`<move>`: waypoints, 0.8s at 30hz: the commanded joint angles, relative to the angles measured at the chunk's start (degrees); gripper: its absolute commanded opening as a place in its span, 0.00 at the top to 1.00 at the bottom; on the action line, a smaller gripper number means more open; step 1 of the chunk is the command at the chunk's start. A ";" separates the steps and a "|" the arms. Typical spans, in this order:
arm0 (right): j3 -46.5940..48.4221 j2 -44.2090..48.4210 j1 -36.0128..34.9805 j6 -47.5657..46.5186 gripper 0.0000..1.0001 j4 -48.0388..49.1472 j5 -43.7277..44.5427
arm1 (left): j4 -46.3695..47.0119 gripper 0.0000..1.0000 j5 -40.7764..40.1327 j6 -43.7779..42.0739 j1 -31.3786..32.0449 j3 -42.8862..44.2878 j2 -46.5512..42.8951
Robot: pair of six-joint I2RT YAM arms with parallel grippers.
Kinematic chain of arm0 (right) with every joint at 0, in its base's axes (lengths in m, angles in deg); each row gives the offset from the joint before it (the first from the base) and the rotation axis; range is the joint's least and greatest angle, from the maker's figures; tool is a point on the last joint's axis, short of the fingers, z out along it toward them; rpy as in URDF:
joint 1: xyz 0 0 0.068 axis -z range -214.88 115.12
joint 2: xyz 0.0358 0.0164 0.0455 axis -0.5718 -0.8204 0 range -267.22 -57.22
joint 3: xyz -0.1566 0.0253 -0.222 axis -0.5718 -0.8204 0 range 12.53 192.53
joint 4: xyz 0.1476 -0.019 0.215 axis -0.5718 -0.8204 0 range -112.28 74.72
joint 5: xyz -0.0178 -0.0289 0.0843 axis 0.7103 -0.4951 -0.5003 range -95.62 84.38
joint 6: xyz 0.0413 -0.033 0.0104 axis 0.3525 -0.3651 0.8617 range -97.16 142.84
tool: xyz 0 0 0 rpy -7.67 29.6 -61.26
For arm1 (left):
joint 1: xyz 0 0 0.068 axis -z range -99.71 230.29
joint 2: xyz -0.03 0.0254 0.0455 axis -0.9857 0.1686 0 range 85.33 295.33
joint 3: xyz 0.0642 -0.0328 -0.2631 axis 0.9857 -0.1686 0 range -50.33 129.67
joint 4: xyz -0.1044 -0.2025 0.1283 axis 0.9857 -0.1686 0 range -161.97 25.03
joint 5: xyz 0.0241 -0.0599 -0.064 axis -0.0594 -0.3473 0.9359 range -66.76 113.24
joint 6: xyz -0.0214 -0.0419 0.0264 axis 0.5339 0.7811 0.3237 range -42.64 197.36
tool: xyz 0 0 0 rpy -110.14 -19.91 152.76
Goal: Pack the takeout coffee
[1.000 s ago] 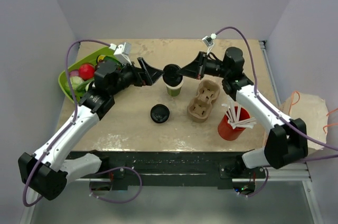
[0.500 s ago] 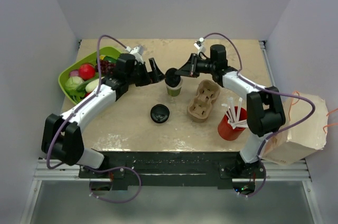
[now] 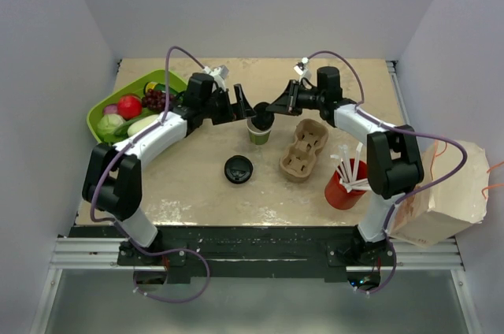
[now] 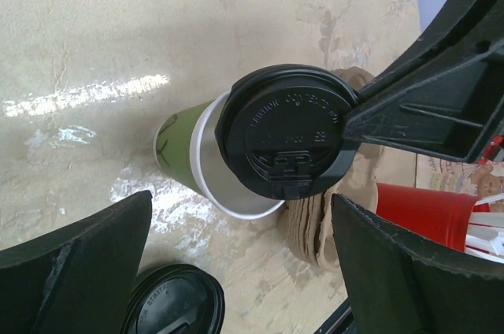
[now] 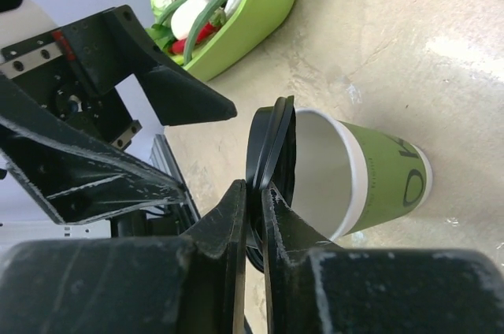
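One black lid point(image 4: 287, 129) tilted over green cup point(image 4: 185, 153), pinched by right gripper point(image 5: 253, 192) (edge-on), left gripper point(image 4: 240, 198) spread alongside.

A: Small green paper cup point(image 3: 258, 135), upright, roughly centre, toward the far side. Pale cream inside showing.

B: Yep. Round black lid point(image 4: 287, 129) not seated, tilted over the rim, covering only part of the mouth.

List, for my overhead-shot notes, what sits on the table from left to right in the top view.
Fruit tray → loose lid → green cup → cardboard carrier → red cup.
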 commanded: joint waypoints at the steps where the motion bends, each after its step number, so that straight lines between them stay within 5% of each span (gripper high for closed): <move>1: 1.78 0.33 0.72 -0.99 0.87 -0.34 1.03 | 2.01 0.00 2.53 -0.91 -0.35 3.80 2.97; 24: 4.68 -2.74 0.81 -7.14 0.69 -7.11 5.42 | 2.71 0.00 4.82 1.37 -0.35 5.39 8.33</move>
